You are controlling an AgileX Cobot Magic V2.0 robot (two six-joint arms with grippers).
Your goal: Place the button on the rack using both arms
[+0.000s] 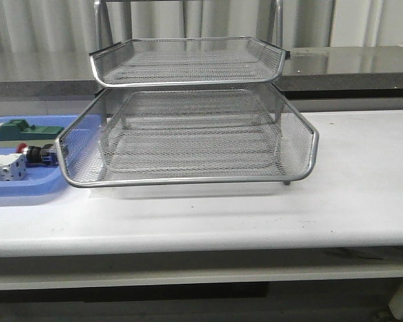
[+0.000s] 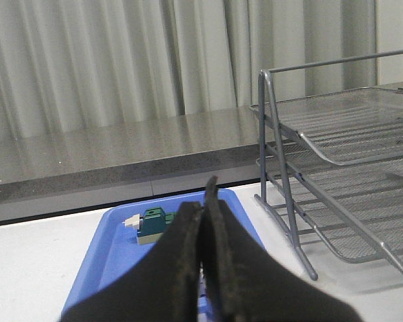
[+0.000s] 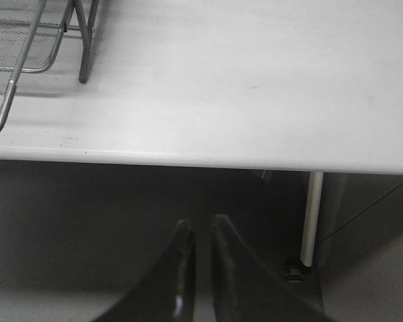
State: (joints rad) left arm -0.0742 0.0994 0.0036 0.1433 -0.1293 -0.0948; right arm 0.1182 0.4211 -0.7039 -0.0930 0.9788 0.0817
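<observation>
Front view is showing me the button (image 1: 35,154) lying in the blue tray (image 1: 27,191), just beside the rack (image 1: 188,134). Left wrist view: my left gripper (image 2: 203,221) is hanging pressed together, the green block (image 2: 153,223) beyond its fingertips. Right wrist view: my right gripper (image 3: 200,231) is sitting nearly together, empty, the table (image 3: 255,80) edge beyond it.

A long white table (image 1: 363,194) with a smooth, faintly scuffed top carries two things directly; a silver wire-mesh letter-tray rack (image 1: 188,141) with a tubular frame stands near the middle, its lowest tray pulled towards the front edge; a flat blue plastic tray (image 1: 27,191) lies just beside it at the left end.
</observation>
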